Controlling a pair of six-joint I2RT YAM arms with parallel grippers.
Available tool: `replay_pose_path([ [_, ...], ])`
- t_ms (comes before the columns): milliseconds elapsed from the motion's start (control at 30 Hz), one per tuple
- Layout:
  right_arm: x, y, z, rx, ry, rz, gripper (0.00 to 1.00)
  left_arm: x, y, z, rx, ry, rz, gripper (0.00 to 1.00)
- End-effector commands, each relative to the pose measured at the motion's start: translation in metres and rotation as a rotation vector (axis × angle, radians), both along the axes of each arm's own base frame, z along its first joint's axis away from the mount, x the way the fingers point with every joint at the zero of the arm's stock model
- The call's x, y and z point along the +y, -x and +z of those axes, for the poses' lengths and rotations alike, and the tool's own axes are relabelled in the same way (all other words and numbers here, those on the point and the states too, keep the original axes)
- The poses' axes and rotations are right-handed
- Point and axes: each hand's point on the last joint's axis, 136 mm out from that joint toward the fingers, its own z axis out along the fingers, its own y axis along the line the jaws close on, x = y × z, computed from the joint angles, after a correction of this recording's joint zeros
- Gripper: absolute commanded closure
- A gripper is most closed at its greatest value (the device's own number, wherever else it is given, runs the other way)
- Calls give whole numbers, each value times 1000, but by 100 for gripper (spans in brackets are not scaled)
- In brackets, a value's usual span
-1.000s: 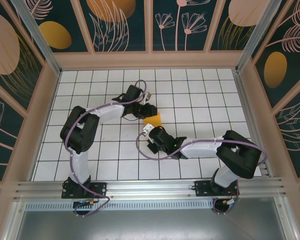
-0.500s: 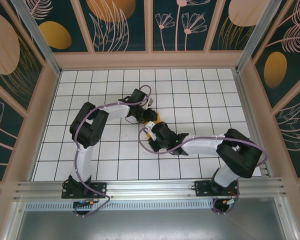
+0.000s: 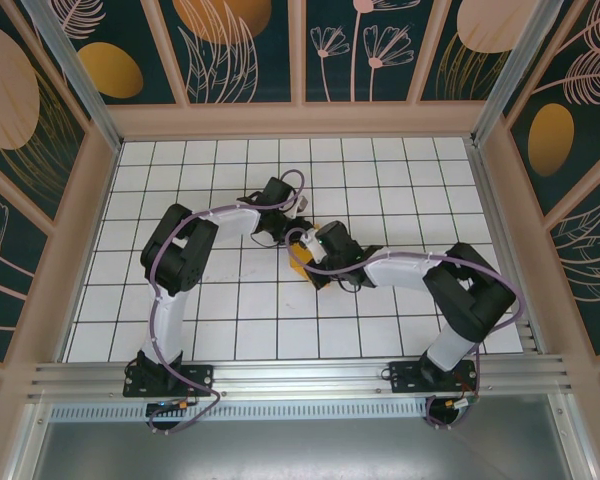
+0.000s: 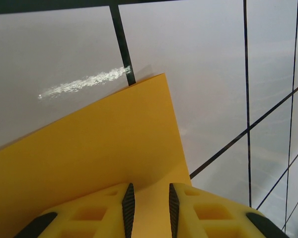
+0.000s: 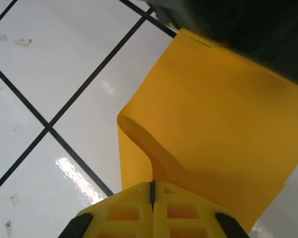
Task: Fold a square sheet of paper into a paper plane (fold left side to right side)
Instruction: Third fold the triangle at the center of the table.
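The square sheet of paper is bright orange and lies near the table's middle, mostly hidden under the two wrists. In the right wrist view the paper curls up off the tiles, and its lifted edge runs into my right gripper, which is shut on it. In the left wrist view the paper lies flat, and my left gripper stands low over it with a narrow gap between its jaws. From above, the left gripper and right gripper sit close together.
The white gridded table is fenced by a wooden rim and patterned walls. A dark part of the left arm hangs just above the paper in the right wrist view. A scuff mark sits beyond the paper's corner.
My right gripper has moved towards the left gripper, carrying the paper's edge with it. The left arm has lowered over the sheet, which is now mostly covered.
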Motion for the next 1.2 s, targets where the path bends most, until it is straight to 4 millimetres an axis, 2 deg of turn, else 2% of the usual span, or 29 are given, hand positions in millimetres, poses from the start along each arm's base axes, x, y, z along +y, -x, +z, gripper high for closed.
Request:
replay_pose_path([
  [0,0,-6,3,35,-16,-12,100,7,10,-30,42,-79,-14,72],
  [233,-7,-19,6,34,-33,-59,100,6,10,-33,46,-80,-16,72],
  [500,-16,-31,0,40,-7,-106,100,5,10,-33,43,-81,-16,73],
  [1167,-25,-42,-10,48,12,-163,100,4,11,-33,44,-80,-15,74],
])
